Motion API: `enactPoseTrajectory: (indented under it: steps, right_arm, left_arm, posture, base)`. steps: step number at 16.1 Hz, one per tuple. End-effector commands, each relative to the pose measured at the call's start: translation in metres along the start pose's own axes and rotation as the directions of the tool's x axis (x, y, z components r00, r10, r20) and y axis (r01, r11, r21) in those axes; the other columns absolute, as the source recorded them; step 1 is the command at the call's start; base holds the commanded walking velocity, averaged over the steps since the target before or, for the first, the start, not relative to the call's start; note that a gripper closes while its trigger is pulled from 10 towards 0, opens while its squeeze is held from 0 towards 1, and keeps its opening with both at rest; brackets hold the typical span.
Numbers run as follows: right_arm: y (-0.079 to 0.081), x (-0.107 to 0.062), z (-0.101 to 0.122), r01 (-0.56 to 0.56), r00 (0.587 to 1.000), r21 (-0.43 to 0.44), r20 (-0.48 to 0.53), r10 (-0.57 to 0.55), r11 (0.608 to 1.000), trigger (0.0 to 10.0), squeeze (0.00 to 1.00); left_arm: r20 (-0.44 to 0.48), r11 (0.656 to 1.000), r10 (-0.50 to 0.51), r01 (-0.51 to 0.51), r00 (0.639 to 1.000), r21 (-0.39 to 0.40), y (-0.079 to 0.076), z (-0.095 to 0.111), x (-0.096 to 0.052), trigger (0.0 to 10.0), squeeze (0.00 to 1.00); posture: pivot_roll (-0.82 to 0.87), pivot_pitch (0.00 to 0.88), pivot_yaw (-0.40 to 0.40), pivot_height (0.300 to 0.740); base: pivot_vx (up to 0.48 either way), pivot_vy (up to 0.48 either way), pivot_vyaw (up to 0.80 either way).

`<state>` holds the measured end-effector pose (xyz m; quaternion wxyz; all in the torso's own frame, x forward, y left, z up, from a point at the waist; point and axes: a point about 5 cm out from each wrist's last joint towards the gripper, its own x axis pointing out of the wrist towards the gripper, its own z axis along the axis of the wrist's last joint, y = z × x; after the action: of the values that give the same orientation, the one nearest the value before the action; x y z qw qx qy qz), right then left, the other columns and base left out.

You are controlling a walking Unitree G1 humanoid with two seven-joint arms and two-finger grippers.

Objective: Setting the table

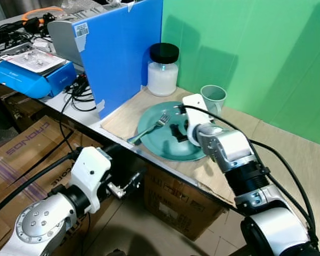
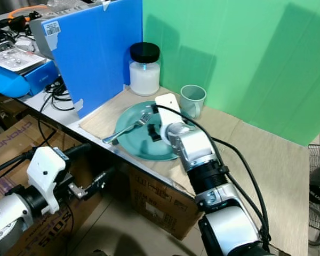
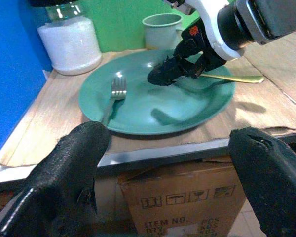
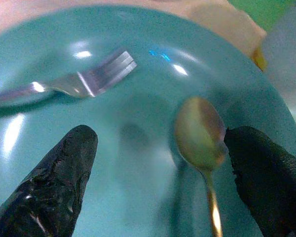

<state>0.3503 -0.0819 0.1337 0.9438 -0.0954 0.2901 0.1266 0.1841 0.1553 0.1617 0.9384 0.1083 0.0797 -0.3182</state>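
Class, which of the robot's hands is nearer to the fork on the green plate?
Right. The right hand hovers over the plate beside the fork; the left hand is out past the table edge.

This is a lab or workshop test bench, not a lived-in home. A green backdrop (image 1: 245, 53) and a blue board (image 1: 122, 53) screen off a plywood table (image 1: 288, 154). Tangled cables (image 1: 77, 93), boxed equipment (image 1: 32, 72) and cardboard cartons (image 1: 21, 154) crowd the side.
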Motion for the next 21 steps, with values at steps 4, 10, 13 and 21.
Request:
enactPoseTrajectory:
  steps: [4,10,13,21]
  right_arm:
    - [-0.022,0.002,-0.008,0.068,0.996,0.032,-0.052,-0.066,0.997,2.2,0.00]
    - [-0.024,0.005,-0.018,0.050,0.993,0.013,-0.107,-0.048,0.999,0.0,0.00]
    - [-0.022,0.006,-0.020,0.028,0.992,0.006,-0.122,-0.027,1.000,0.0,0.00]
    - [-0.019,0.008,-0.030,-0.019,0.982,-0.002,-0.188,0.018,1.000,0.0,0.00]
  left_arm:
    - [-0.005,0.999,-0.034,0.034,0.999,0.004,-0.001,0.001,0.000,10.0,0.00]
    - [-0.009,0.998,-0.062,0.062,0.998,0.007,-0.001,0.000,0.002,10.0,0.00]
    - [-0.012,0.998,-0.066,0.066,0.998,0.007,-0.001,0.000,0.001,10.0,0.00]
    - [-0.027,0.996,-0.082,0.082,0.996,0.016,-0.001,-0.002,0.001,10.0,0.00]
  posture:
    - [0.01,0.017,-0.012,0.740]
    - [0.01,0.016,-0.008,0.740]
    - [0.01,0.018,-0.010,0.740]
    - [0.01,0.013,-0.006,0.740]
  base:
    - [0.000,0.000,0.00]
    - [0.000,0.000,0.00]
    - [0.000,0.000,0.00]
    - [0.000,0.000,0.00]
